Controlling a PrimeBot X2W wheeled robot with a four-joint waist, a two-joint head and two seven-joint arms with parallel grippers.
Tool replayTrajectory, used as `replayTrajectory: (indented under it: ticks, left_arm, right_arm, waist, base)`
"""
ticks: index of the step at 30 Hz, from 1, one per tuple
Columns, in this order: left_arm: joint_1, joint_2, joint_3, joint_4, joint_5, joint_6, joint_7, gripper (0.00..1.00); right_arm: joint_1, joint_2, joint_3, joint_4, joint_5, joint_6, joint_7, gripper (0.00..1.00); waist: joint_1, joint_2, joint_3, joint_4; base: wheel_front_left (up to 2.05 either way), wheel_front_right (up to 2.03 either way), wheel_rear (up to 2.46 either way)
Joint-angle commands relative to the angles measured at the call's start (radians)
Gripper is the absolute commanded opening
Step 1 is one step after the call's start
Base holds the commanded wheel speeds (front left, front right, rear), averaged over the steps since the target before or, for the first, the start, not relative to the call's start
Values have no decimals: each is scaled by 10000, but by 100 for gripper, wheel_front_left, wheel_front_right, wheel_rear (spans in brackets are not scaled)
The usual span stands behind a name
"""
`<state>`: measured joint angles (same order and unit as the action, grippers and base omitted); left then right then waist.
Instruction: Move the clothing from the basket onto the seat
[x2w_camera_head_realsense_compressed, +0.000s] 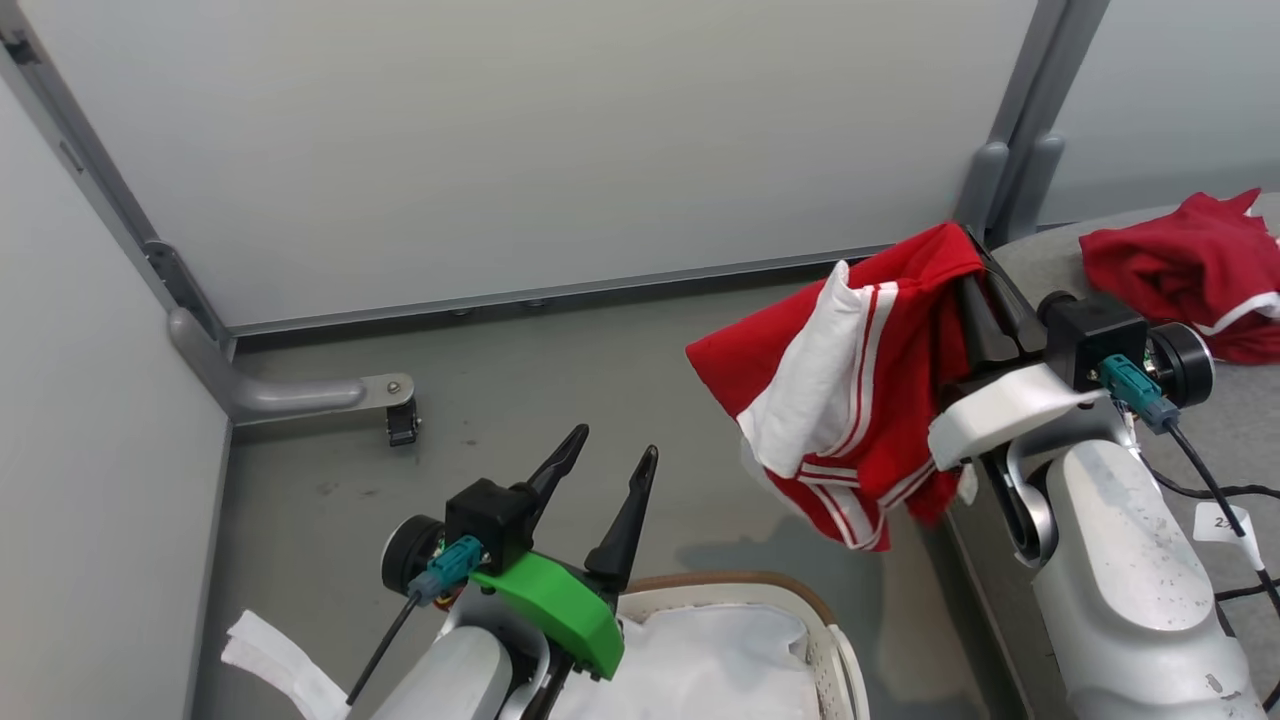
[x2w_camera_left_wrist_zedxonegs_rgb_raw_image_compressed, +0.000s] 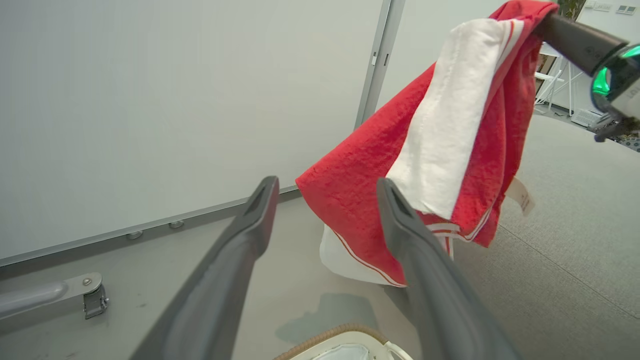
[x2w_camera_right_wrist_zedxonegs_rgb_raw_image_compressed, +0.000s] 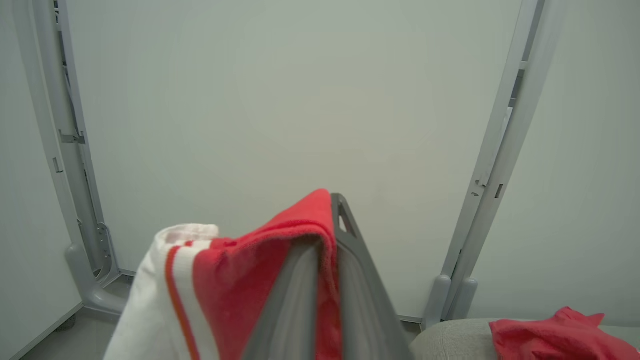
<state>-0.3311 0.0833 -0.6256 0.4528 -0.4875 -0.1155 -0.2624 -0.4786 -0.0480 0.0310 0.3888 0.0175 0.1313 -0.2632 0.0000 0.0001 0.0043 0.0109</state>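
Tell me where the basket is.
Head view, bottom centre: the basket lies right beside the left gripper, the red garment hanging up to its right.

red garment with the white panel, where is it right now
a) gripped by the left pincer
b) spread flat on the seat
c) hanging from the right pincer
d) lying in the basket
c: the red garment hangs from the shut right pincer, up clear of the basket, while the left pincer stands open and empty. A second red garment lies on the seat.
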Motion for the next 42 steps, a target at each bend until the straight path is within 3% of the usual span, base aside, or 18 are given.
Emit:
replayTrajectory:
  ticks: [1,16,22,34,42]
  left_arm:
    - [211,-22,74,-74,129,-54,-33,100]
    - [781,-281,704,-594,659,-145,-34,100]
    - [736,-302,676,-581,817,-161,-34,100]
    - [494,-314,550,-664,952,-167,-34,100]
    - [291,-309,710,-861,1075,-160,-34,100]
  right_arm:
    - [178,-44,-74,-66,-49,-11,-24,0]
    - [485,-40,-325,-298,-651,-11,-25,0]
    - [593,-37,-472,-380,-617,-11,-24,0]
    - [344,-35,-799,-504,-691,-11,-24,0]
    - [-1339,-177,-1880,-709,-2043,-12,-25,0]
  waist:
    - [0,-1,21,-347]
    - [0,-1,352,-3302]
    - [0,-1,586,-4037]
    - [0,-1,888,-4262]
    - [0,-1,1473,-3889]
  base:
    - [0,0,0]
    - [0,0,0]
    - [0,0,0]
    - [0,0,0]
    - [0,0,0]
